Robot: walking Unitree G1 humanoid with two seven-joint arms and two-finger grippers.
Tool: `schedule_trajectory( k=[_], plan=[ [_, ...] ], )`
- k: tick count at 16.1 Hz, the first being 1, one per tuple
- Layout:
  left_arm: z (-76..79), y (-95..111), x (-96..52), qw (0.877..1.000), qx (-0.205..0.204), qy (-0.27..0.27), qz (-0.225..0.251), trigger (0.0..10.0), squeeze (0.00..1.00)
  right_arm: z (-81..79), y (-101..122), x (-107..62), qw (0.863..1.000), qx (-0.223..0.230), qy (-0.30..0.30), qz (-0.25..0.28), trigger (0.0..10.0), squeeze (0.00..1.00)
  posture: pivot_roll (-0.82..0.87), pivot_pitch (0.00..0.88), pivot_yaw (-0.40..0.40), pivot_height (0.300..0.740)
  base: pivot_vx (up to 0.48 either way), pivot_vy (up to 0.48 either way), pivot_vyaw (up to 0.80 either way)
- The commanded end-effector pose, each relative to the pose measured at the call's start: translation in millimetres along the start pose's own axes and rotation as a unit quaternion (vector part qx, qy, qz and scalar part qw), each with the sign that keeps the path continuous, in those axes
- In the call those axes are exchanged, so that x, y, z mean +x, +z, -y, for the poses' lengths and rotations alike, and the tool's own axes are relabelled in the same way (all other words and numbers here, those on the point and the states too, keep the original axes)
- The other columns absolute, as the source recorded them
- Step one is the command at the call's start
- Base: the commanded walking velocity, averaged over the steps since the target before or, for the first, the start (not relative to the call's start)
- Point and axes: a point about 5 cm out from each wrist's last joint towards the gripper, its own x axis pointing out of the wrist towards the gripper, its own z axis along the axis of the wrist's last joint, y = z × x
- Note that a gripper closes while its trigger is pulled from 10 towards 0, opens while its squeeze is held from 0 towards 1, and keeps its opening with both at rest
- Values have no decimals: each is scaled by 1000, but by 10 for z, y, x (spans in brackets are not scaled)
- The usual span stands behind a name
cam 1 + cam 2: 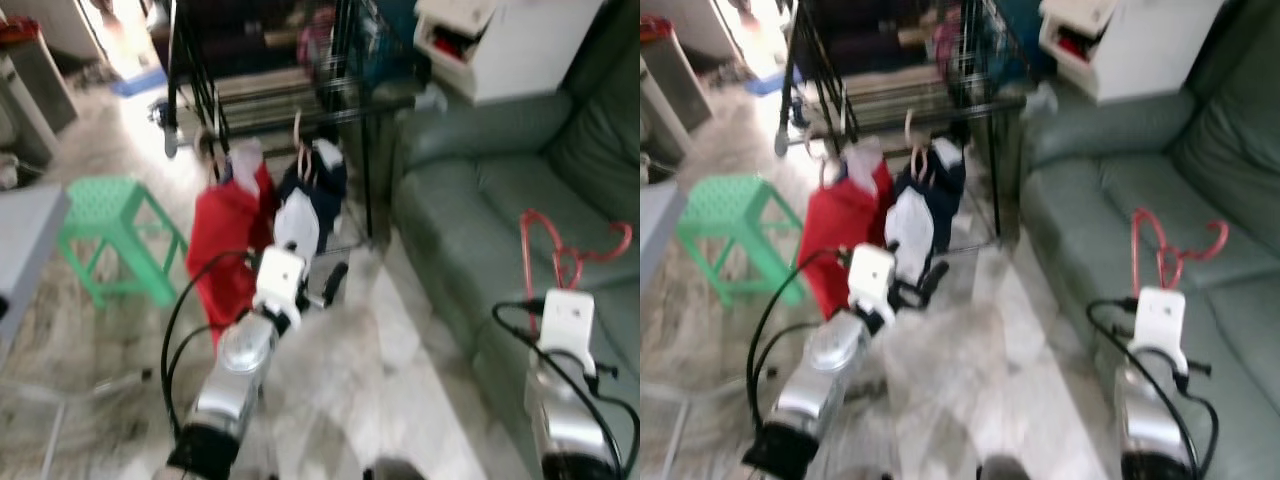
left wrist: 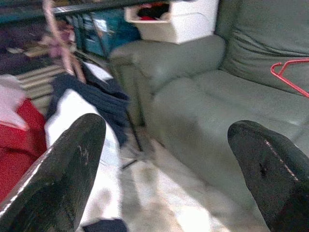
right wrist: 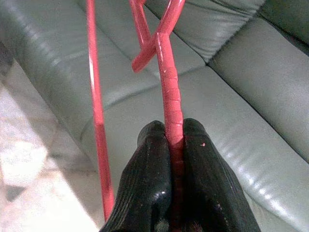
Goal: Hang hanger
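My right gripper (image 3: 175,140) is shut on a red plastic hanger (image 1: 560,250), holding it up over the green sofa (image 1: 500,200) on my right. The two black fingers (image 3: 149,164) pinch one of the hanger's bars. My left gripper (image 2: 169,159) is open with nothing between its fingers, held low over the pale floor and pointing at the clothes rack. The black metal rack (image 1: 260,70) stands ahead, with a red and white garment (image 1: 297,222) and a dark blue and white one (image 1: 320,180) hanging from it on hangers.
A green plastic stool (image 1: 110,225) stands to the left of the rack. A white box (image 1: 500,45) sits on the sofa's arm at the back right. A grey table edge (image 1: 25,235) shows at the far left. Marbled floor lies between me and the rack.
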Motion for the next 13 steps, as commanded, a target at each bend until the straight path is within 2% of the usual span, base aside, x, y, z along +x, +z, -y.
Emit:
schedule_trajectory(
  k=[1,5,7,8,9,11,13],
  plan=[
    [-121,-44,-48,1000,10,24,-13,10000,0,-119,56,-28,1000,-1,26,6,10000,0,-62,0,15,740,0,0,0],
    [-149,78,11,1000,18,21,5,10000,0,-145,157,-26,999,-8,42,30,10000,0,-52,0,3,740,0,0,716],
    [-175,76,-16,999,17,30,5,10000,0,-132,145,-19,998,-18,48,29,10000,0,-52,0,1,740,0,0,800],
    [-180,32,-55,999,16,30,0,10000,0,-136,112,-21,998,-23,54,23,10000,0,-51,0,-1,740,0,0,0],
    [-170,-17,-98,999,20,24,-7,10000,0,-189,61,-28,996,-44,81,19,10000,0,-51,0,-3,740,334,0,0],
    [-161,-43,-118,1000,16,22,-10,10000,0,-287,-58,-58,986,-113,125,16,10000,0,-52,0,-6,740,420,0,0],
    [-148,-40,-112,1000,13,21,-10,10000,0,-252,-114,-58,980,-155,124,32,10000,0,-48,0,-7,740,463,0,0]
  ],
)
